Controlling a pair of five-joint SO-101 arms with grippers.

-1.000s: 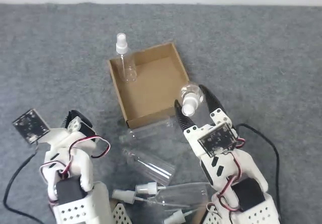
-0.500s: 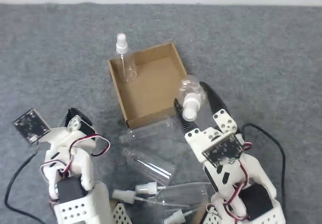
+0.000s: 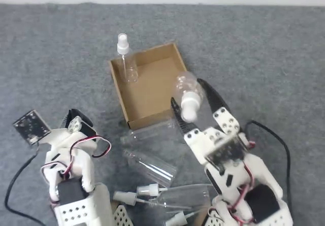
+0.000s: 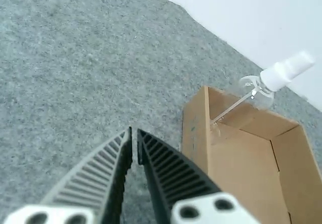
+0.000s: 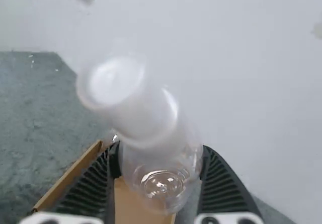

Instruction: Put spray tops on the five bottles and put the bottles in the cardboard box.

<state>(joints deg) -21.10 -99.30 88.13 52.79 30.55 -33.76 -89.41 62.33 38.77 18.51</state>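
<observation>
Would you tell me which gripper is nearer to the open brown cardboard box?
Right. The right gripper holds a clear plastic bottle with a white spray top at the edge of the cardboard box; the left gripper is shut over the grey carpet, well apart from it.

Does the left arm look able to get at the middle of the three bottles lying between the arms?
Likely yes: the left gripper is empty, jaws shut, and bare carpet lies between it and the middle bottle, with nothing in the way.
</observation>
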